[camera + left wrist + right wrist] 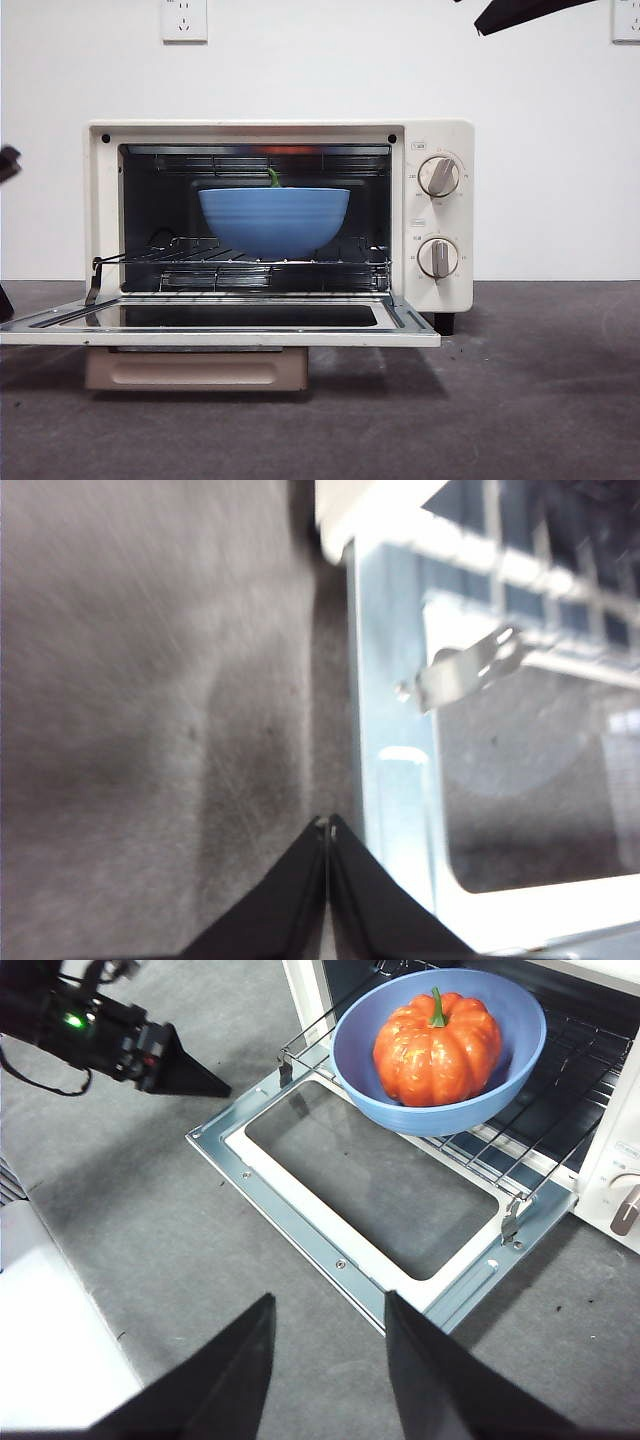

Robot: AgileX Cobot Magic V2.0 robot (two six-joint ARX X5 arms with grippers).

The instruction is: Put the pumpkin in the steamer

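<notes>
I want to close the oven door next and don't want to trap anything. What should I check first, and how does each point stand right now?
1. Pumpkin sits inside the blue bowl: ok.
2. Bowl rests on the wire rack inside the steamer: ok.
3. Rack pushed fully in: not ok, it juts out over the open door.
4. Right gripper open, empty, clear of the door: ok.
5. Left gripper shut, empty, beside the door's edge: ok, but close.
6. Bowl clears the doorway once the rack is in: cannot tell.
</notes>
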